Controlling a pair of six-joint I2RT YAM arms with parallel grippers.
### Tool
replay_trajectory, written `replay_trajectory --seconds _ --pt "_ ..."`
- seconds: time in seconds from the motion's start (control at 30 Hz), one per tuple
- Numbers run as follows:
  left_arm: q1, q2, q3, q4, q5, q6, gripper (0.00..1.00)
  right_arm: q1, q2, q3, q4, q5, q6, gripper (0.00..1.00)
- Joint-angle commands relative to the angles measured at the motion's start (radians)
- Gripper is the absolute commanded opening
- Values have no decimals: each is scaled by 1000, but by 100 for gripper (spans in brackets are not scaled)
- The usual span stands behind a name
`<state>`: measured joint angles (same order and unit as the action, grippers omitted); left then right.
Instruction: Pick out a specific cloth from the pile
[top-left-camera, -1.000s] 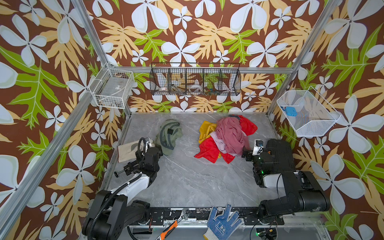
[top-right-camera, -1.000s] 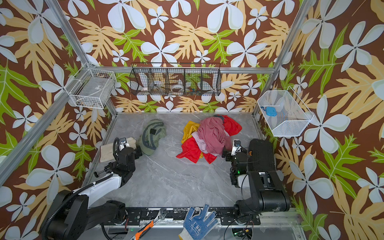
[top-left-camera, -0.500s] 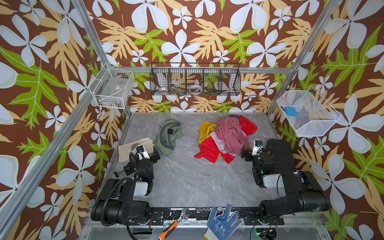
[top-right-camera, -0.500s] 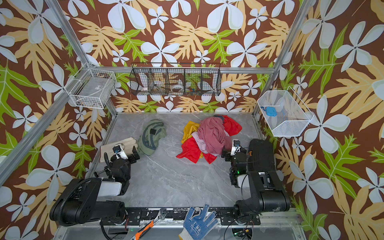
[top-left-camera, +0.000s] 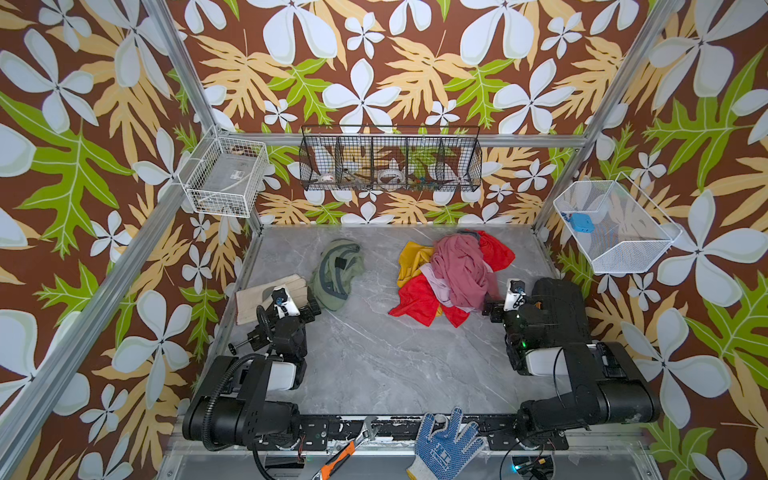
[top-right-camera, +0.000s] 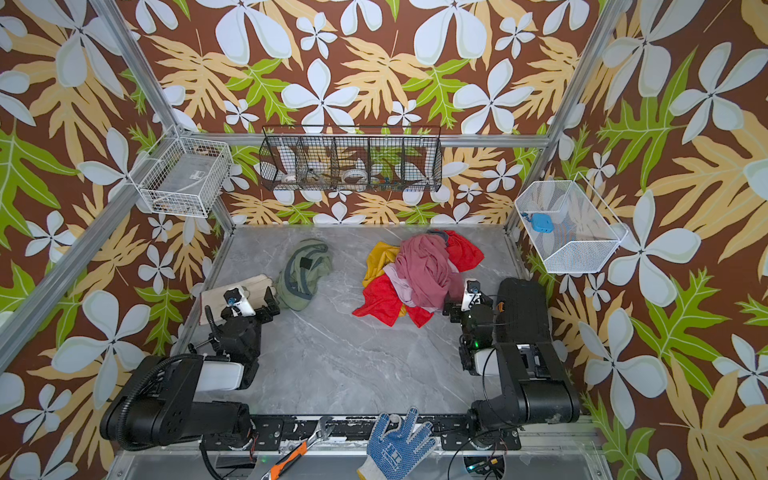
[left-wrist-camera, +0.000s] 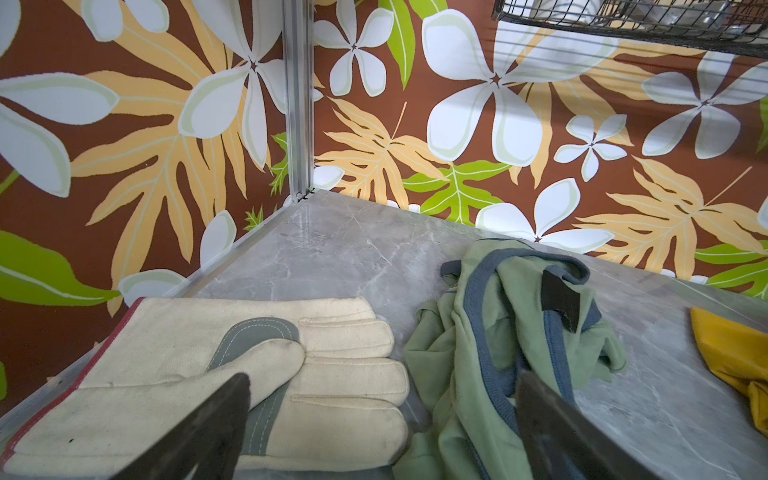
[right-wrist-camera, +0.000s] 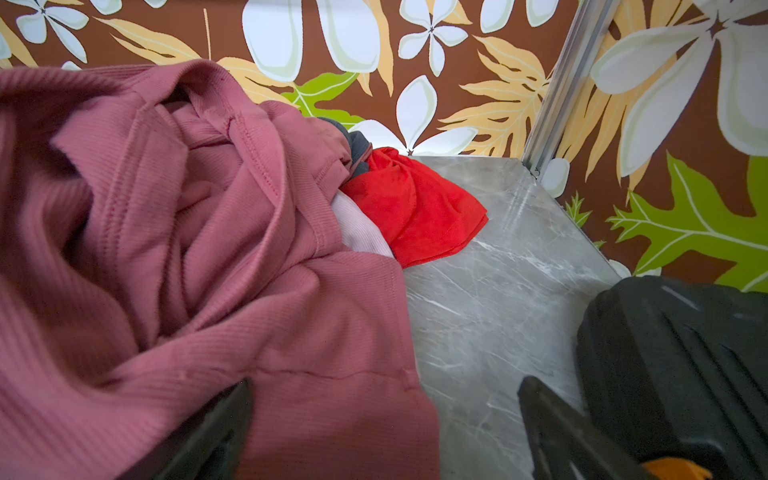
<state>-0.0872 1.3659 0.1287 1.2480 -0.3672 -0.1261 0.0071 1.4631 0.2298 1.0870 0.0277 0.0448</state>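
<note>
Both top views show my two black arms folded low near the bottom of the frame. My left arm (top-left-camera: 249, 386) sits at lower left, elbow bent, forearm pointing up the frame. Its left gripper (top-left-camera: 291, 309) is left of centre. My right arm (top-left-camera: 582, 374) mirrors it at lower right, with the right gripper (top-left-camera: 500, 309) right of centre. Both grippers have their jaws spread wide, gripping nothing. In the left wrist view, two dark fingers (left-wrist-camera: 208, 432) rise from the bottom edge, far apart. The right wrist view shows that gripper's fingers (right-wrist-camera: 557, 428) spread the same way.
</note>
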Motion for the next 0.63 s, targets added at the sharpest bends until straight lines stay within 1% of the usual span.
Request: replay_trajectory --seconds 0.0,0.6 --pt "1 1 0 44 -1 11 100 1 0 3 24 3 -2 100" --pt "1 1 3 39 -1 11 100 2 0 3 25 3 -3 100"
